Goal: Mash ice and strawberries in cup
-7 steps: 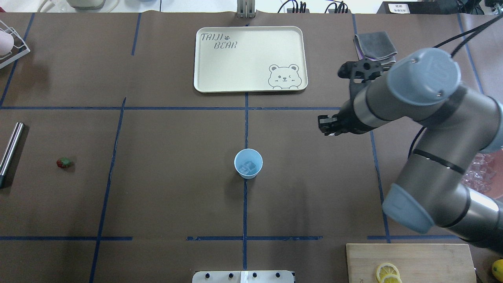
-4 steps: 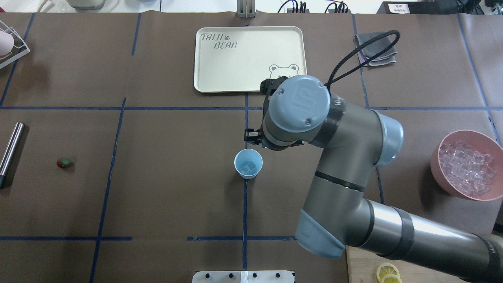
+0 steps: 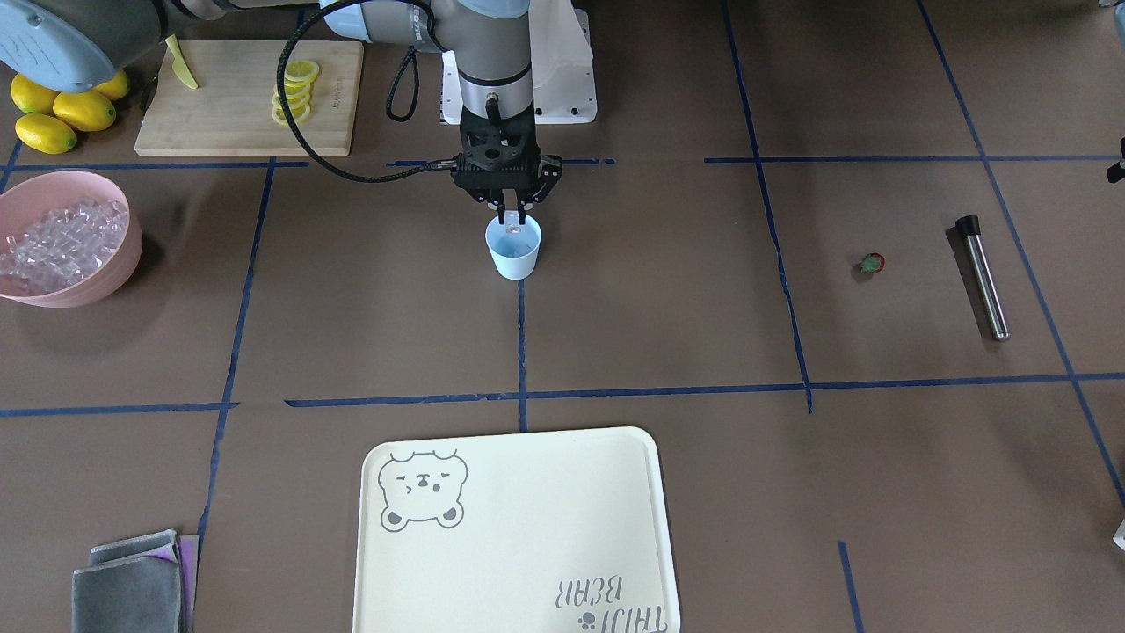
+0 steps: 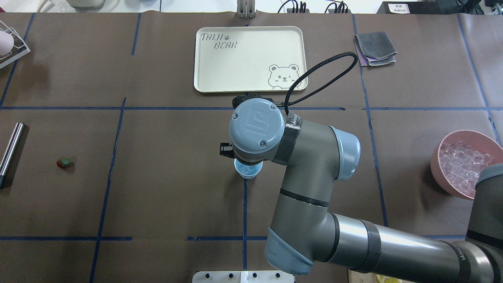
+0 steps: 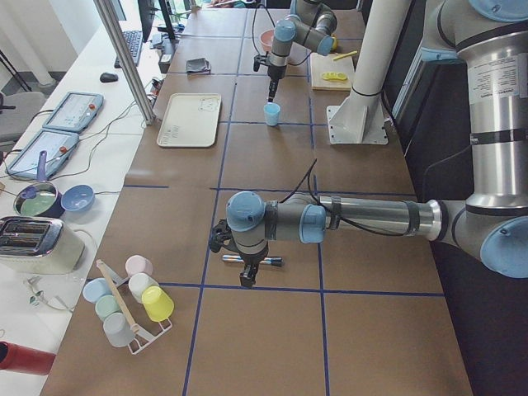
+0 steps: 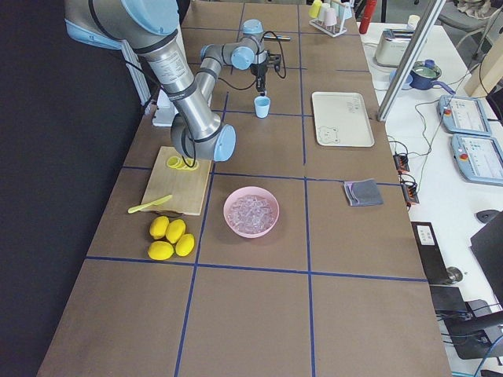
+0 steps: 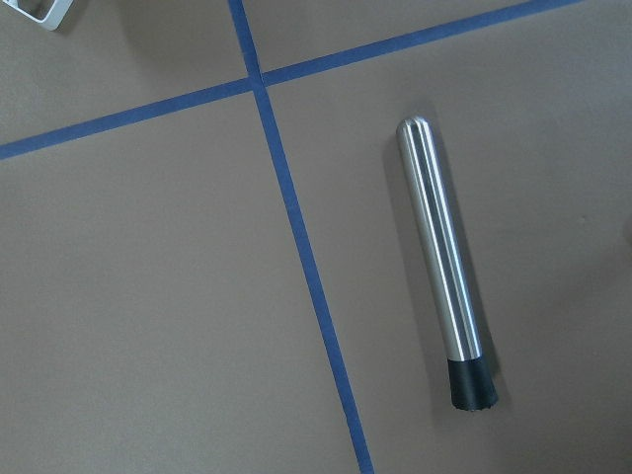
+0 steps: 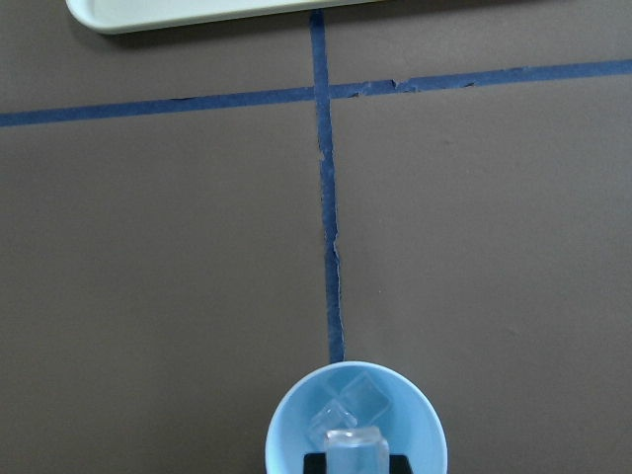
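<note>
The light blue cup stands at the table's middle with ice lying in it. My right gripper hangs straight down over its mouth, shut on one clear ice cube held just above the rim. In the overhead view the wrist hides most of the cup. The strawberry lies far off on the robot's left side, beside a steel muddler. My left gripper hovers over that muddler; it is wide open.
A pink bowl full of ice sits on the robot's right. A cream bear tray lies beyond the cup. A cutting board with lemon slices, whole lemons, a grey cloth and a cup rack are around the edges.
My right arm has swung from the table's right side in to the cup and now holds its gripper over the cup's mouth. Cup, strawberry and muddler have not moved.
</note>
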Motion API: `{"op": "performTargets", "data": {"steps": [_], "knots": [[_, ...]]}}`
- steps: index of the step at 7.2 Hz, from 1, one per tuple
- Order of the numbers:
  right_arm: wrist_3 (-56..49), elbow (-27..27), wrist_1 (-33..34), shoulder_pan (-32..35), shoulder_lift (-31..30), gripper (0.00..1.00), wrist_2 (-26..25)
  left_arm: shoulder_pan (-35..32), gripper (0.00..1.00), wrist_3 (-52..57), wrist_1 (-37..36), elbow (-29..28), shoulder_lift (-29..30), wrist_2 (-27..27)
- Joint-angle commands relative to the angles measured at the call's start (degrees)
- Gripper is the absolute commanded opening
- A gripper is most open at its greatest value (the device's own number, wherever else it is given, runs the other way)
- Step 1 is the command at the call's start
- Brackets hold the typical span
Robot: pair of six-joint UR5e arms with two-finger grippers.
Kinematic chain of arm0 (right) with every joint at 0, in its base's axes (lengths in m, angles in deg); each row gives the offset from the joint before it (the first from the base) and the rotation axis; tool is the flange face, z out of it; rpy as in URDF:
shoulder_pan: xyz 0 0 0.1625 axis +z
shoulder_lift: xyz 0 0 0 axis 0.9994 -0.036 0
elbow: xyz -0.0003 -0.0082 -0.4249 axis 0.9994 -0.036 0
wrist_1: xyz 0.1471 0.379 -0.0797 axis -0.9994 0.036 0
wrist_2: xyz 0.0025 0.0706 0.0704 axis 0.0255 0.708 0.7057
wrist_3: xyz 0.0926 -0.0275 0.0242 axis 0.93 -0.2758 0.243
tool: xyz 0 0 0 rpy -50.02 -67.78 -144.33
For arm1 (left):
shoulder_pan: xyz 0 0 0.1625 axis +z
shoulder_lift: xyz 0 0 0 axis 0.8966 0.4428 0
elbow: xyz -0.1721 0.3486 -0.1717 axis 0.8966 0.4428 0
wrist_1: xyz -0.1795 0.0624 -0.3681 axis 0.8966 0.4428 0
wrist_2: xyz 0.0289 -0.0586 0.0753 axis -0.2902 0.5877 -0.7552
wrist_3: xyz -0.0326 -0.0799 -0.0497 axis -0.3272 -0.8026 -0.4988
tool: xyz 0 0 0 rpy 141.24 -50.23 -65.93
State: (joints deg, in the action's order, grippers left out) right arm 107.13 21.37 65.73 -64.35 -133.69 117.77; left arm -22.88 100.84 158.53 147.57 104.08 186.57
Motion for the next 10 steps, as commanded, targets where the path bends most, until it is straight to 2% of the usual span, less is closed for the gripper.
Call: {"op": "performTargets", "data": {"steps": [1,6,7,8,10], "knots": [[0.0,-0.4,0.0,-0.3,0.1,0.99,-0.9,0.0,1.0,0.0,-0.1,-0.1,0.0,0.0],[-0.1,-0.2,0.0,0.1,-0.1,0.99,-0.9,0.0,1.0,0.0,0.0,-0.2,0.1,0.0],[-0.7,-0.1,1.3,2.7,-0.2,0.99,0.4,-0.1,1.0,0.0,0.0,-0.3,0.1,-0.1],[-3.0,0.1,3.9,6.9,-0.3,0.99,4.8,-0.1,1.0,0.0,-0.2,0.0,0.0,-0.2],[-14.1,2.4,4.0,17.1,-4.8,0.99,13.9,0.0,1.0,-0.1,-0.2,-0.3,0.1,-0.3]]}}
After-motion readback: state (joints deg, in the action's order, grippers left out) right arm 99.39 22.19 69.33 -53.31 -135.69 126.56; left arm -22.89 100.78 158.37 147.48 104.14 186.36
